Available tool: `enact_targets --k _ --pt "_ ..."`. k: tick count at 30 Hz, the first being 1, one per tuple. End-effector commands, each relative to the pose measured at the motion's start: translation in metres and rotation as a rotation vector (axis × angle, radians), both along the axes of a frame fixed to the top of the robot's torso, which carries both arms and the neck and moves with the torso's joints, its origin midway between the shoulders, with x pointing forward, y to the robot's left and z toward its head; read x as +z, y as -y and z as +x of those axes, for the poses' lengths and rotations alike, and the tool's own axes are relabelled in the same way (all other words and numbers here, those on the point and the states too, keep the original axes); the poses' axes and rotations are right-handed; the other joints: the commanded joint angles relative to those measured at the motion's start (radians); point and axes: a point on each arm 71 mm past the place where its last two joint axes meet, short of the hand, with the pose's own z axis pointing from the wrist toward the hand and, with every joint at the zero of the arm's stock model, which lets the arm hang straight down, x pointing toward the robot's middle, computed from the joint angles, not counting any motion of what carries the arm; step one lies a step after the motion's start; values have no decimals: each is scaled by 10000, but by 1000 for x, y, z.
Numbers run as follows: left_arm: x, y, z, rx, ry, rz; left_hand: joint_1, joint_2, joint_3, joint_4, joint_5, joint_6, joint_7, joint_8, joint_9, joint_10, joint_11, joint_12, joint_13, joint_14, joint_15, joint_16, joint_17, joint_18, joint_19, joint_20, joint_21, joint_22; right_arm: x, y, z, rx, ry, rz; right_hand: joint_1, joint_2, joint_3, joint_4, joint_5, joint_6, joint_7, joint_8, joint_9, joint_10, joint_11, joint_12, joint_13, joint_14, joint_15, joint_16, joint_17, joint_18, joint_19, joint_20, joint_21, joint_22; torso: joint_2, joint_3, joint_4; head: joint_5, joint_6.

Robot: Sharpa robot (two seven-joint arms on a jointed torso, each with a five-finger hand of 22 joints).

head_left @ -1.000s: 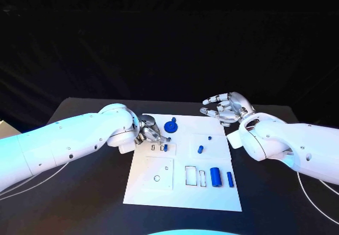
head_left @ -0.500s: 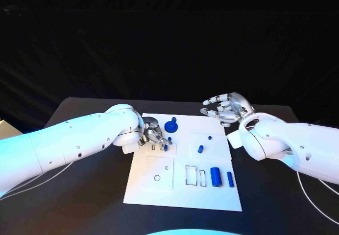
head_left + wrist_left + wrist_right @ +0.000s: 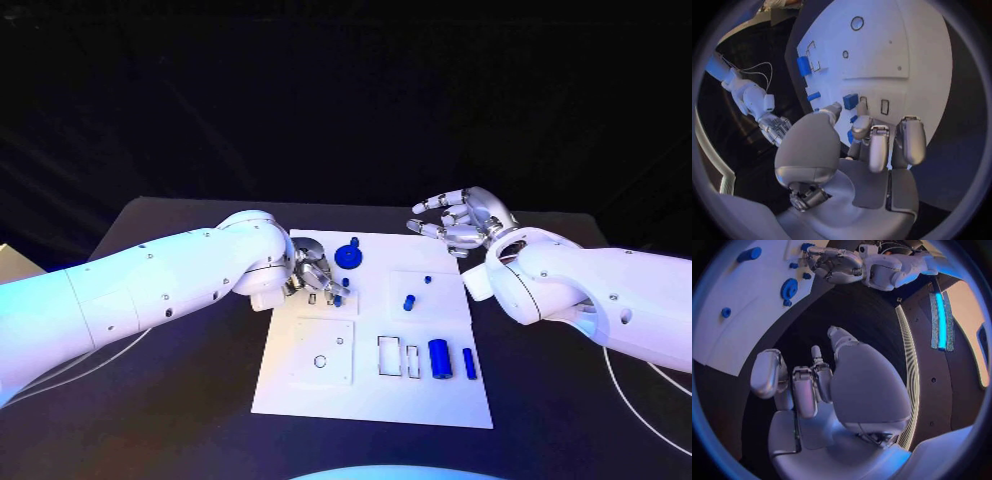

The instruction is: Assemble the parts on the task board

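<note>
- Black backdrop behind a black tabletop (image 3: 173,400); white task board (image 3: 378,395) in the middle, long axis running away from the robot.
- Left hand (image 3: 313,280) sits over the board's left edge, far half. Fingers curled down close around a small blue part (image 3: 851,136) near two narrow slots; the wrist view shows fingertips beside it, but whether they actually pinch it cannot be told.
- Right hand (image 3: 464,222) hovers off the board's far right corner, fingers spread and loosely curved, holding nothing.
- Parts relative to the board: blue gear (image 3: 348,258) near the far edge, left of centre, lying flat with a small peg (image 3: 355,242) just beyond it. Short blue peg (image 3: 410,302) in the right-centre panel, long axis tilted slightly off the board's long axis. Large cylinder (image 3: 438,359) and slimmer cylinder (image 3: 469,363) lie side by side near the right edge, near half, both pointing along the board's long axis. Beside them, toward centre, an empty rectangular recess (image 3: 389,357).
- Step in hand (judgement): left hand picking or seating the small part at the slots.
- To do well: align the part's long axis with the slot before pressing; keep fingertips low and light so the neighbouring gear stays put; press straight down, no twist.
</note>
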Motion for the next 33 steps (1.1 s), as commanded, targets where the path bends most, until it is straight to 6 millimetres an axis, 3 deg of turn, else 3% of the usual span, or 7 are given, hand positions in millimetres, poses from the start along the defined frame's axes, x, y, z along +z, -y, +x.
enact_targets --k 1,11,18,21,25,29,33 --pt "0 3 -1 -243 -219 36 194 22 111 -29 0 -88 -15 43 55 -22 -54 -37 11 790 -78 -51 1870 -85 4 -65 -39 17 0 -2 0 185 -8 -33 15 -4 31 59 47 -60 4 40 10 10 -3 19 1254 828 -18 -73 1743 82 55 -5 6 172 -2 4 -31 28 5" --pt "-2 5 -1 -289 -338 23 746 56 394 -73 -5 -120 -42 60 257 -26 -78 -33 50 806 -96 -37 1923 -97 40 -71 -18 82 0 -2 0 190 -49 -28 15 -4 31 59 47 -60 4 40 10 10 -3 19 1254 828 -18 -73 1743 82 55 -5 6 172 -11 6 19 -10 -16" --pt "-3 6 -1 -248 -390 -74 1341 180 937 -193 -2 -46 -137 137 467 18 -163 -11 127 824 -167 -22 1979 -104 67 -104 0 133 0 -3 0 203 -75 -16 21 5 44 60 64 -56 2 49 12 21 -5 28 1261 826 -20 -78 1734 81 61 -7 8 174 -8 5 -5 33 -28" --pt "-3 7 -1 -227 -394 -139 1741 234 1638 -363 6 -72 -197 192 682 39 -232 -37 148 835 -238 -16 2009 -107 75 -161 6 156 0 -3 0 203 -87 -10 21 5 44 60 64 -56 2 49 12 21 -5 28 1261 826 -20 -78 1734 81 61 -7 8 174 -9 1 -9 48 -37" --pt "-3 7 -1 -166 -402 -252 1886 24 3158 -775 23 -182 -208 316 1118 99 -280 -86 185 856 -274 -2 2069 -111 80 -213 10 186 -1 -3 0 204 -100 -8 24 7 50 60 72 -55 1 53 12 29 -6 36 1268 826 -21 -79 1734 80 63 -8 8 175 -8 3 4 44 -40" --pt "-2 6 -1 -14 -400 -421 1408 -275 4928 -1428 -1 -302 -193 612 1788 215 -250 -141 212 878 -246 15 2136 -113 80 -206 14 210 -1 -2 0 201 -114 -8 30 13 65 60 100 -53 -2 61 14 27 -7 32 1263 823 -24 -86 1718 83 61 -10 -10 165 -12 4 8 65 -32" --pt "-1 2 -1 179 -389 -606 1004 -421 5646 -1855 38 -292 -200 737 2139 300 -262 -136 271 902 -251 35 2201 -119 106 -206 32 253 -1 -2 0 173 -126 -6 32 13 70 59 116 -53 -3 63 14 29 -8 34 1263 822 -25 -88 1714 85 59 -11 -18 160 -10 3 10 67 -12"
